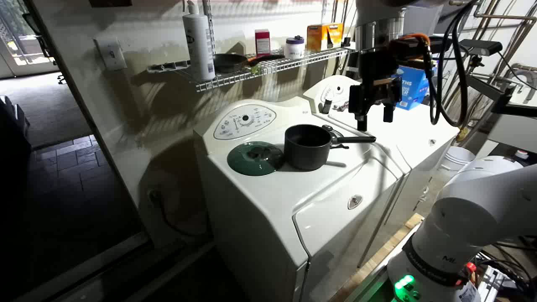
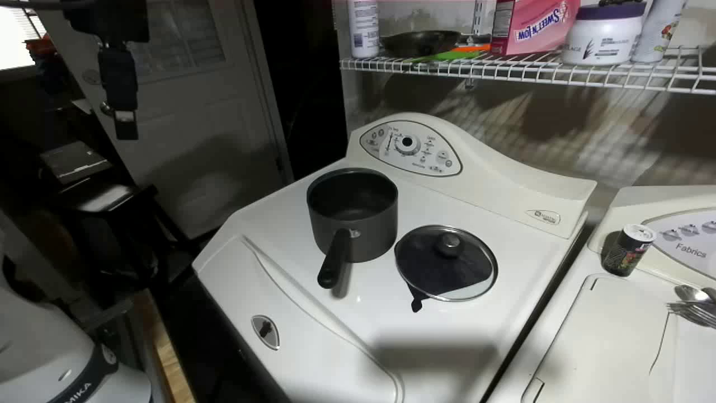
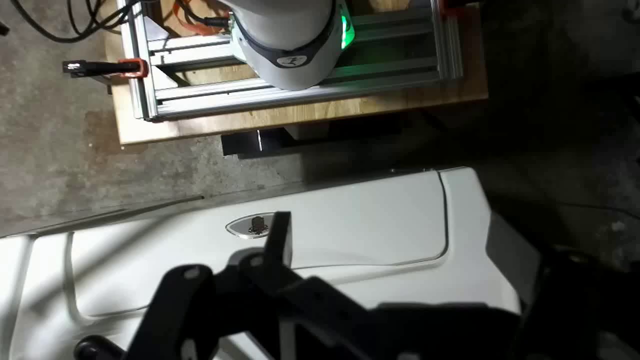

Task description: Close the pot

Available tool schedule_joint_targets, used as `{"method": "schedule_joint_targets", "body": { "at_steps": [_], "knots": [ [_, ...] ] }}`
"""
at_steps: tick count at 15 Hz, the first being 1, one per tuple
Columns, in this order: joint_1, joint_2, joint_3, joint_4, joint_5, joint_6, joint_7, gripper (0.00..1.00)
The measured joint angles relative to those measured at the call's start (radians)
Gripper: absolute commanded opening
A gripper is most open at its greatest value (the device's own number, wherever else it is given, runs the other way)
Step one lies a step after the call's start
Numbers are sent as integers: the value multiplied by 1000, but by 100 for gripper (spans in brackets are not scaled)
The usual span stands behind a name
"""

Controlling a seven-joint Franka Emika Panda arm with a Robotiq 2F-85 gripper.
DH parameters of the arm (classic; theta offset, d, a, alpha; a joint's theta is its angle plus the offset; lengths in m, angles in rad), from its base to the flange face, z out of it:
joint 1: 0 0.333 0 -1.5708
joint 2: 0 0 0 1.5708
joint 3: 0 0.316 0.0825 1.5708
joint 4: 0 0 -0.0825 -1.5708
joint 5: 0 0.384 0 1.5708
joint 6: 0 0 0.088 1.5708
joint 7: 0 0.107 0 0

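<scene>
- White machine on the left, control panel along its far edge
- Wire shelf up above, far side
- Pot upright on that machine, handle pointing near, you can see right inside
- Gripper hangs right of the pot in an exterior view, jaws spread wide
- Lid lies knob-up just right of the pot in an exterior view, can't tell if touching
- Can on the right-hand machine

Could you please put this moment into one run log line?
round dark grey metal saucepan: upright, uncovered | round metal-rimmed glass lid: beside saucepan | black fingers: apart, empty | task: not done
</scene>
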Motion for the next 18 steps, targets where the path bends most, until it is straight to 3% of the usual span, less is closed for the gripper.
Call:
{"method": "schedule_joint_targets", "body": {
  "at_steps": [14, 18],
  "knots": [
    [-1, 0, 1, 0, -1, 1, -2, 100],
    [-5, 3, 1, 24, -1, 81, -2, 100]
  ]
}}
